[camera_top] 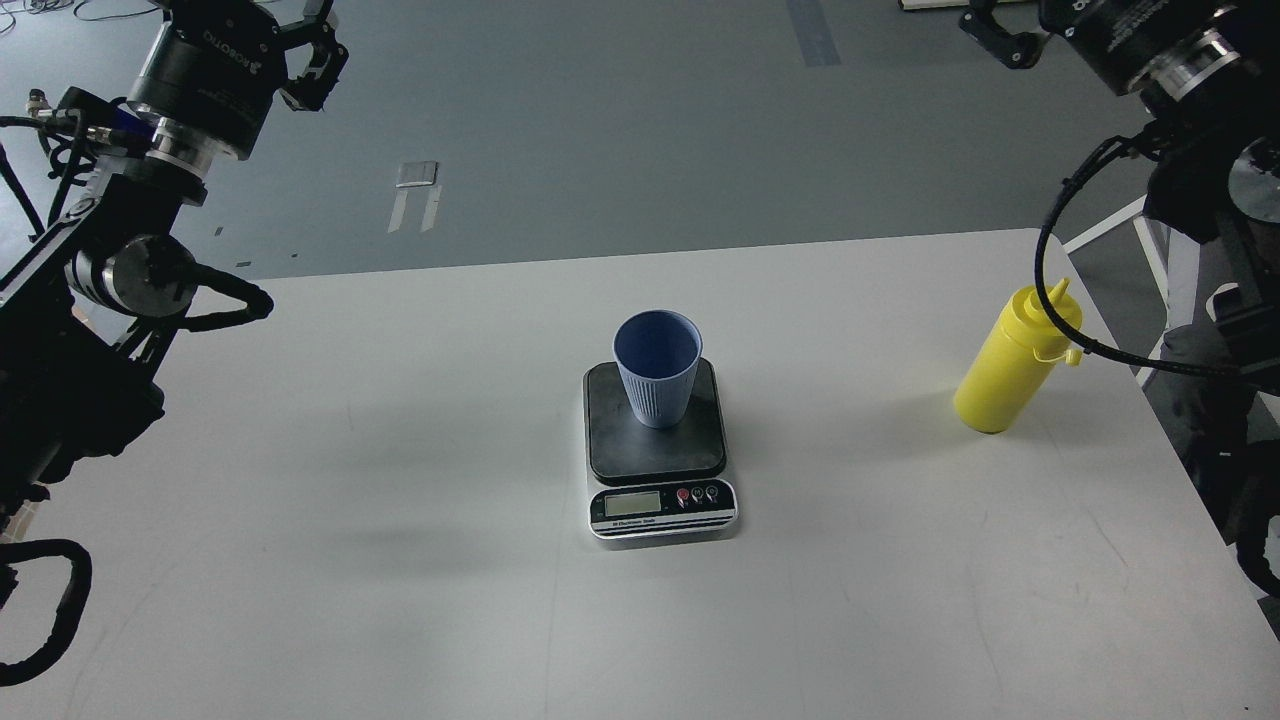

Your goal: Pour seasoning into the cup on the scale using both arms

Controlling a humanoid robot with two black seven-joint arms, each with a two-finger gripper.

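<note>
The light blue ribbed cup (657, 367) stands upright on the dark plate of the scale (657, 450), mid-table; the scale's silver front and display face me. The yellow seasoning bottle (1015, 360) stands upright near the table's right edge, its cap hanging by its tether. My left gripper (272, 12) is raised at the top left, far from the cup, its fingertips cut off by the frame edge; one splayed finger (318, 48) shows, and it holds nothing. My right gripper (1000, 22) is raised at the top right, above and behind the bottle, mostly out of frame.
The white table (400, 500) ends close to the right of the bottle. A black cable (1050, 260) of my right arm loops in front of the bottle's top. Grey floor lies beyond the table's far edge.
</note>
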